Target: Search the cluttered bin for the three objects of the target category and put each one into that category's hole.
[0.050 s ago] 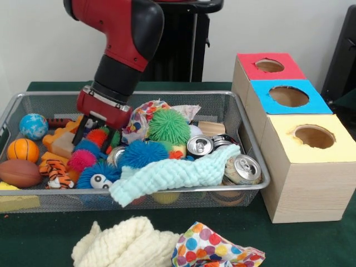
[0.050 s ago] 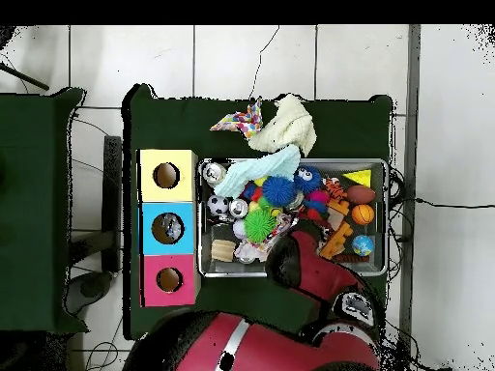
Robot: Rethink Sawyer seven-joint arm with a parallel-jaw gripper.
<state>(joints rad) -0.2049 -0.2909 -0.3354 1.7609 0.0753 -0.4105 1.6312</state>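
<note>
Gripper [image 1: 93,129] down in left half of wire bin [image 1: 16,103], black fingers spread, tips straddling red-orange spiky toy [image 1: 98,137]; contact not confirmed. Target category not determinable from views. Candidate spiky balls lie at 4 to 5 o'clock of gripper: pink ball [image 1: 82,160] just below, blue ball [image 1: 141,153] near, green ball [image 1: 168,125] at 3 o'clock. Cans [image 1: 242,169] well right, partly under mint cloth [image 1: 172,175]. Boxes [image 1: 303,167] with holes at 3 o'clock, outside bin. Overhead: arm covers gripper; items beneath cloth hidden.

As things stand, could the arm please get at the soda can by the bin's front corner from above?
Probably yes. The can lies on top, its lid showing, with the pale blue cloth and other things beside it. The tool is down among toys across the bin.
</note>
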